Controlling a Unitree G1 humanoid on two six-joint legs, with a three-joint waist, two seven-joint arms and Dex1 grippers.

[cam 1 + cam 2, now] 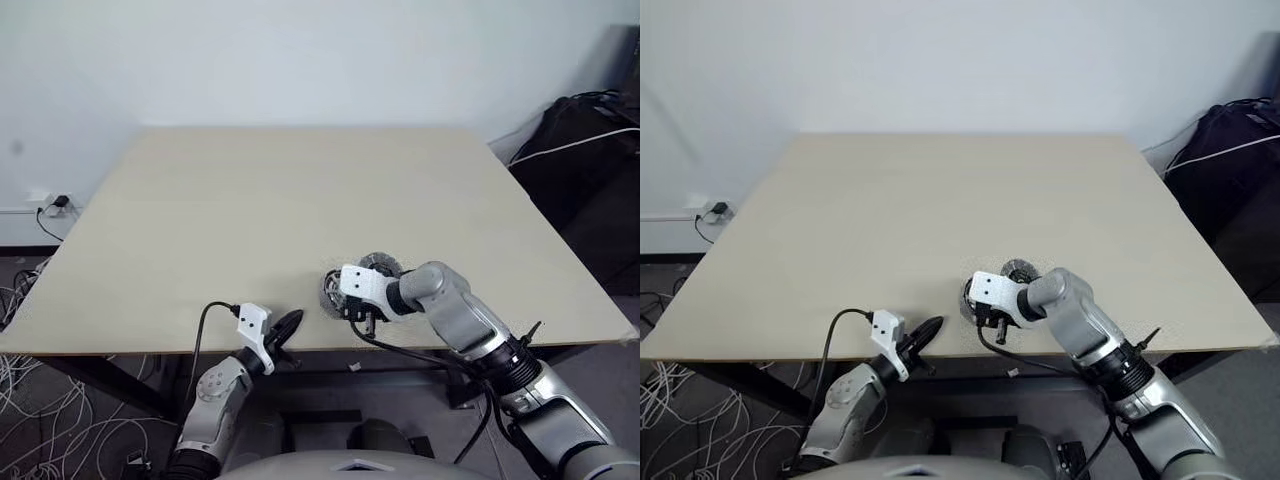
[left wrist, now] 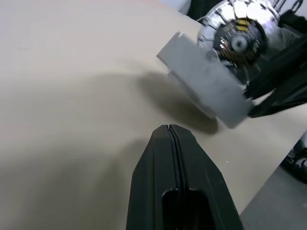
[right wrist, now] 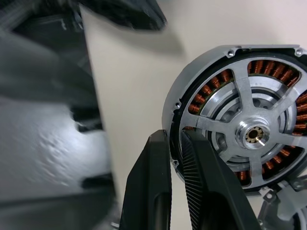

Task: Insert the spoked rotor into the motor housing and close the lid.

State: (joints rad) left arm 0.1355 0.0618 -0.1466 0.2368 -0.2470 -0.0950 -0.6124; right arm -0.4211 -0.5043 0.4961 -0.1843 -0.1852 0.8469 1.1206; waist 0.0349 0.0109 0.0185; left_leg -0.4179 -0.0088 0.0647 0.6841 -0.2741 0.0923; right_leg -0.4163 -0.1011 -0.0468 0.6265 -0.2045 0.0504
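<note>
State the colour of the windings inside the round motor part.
Copper-brown windings, clearest in the right wrist view.

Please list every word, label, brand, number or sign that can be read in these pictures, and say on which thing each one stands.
None can be read.
The motor housing with the spoked rotor seated in it, pinched at its edge by the right gripper: bare metal and copper windings, no marking.
The lid: too small to tell.
The left gripper and the table: no lettering.
</note>
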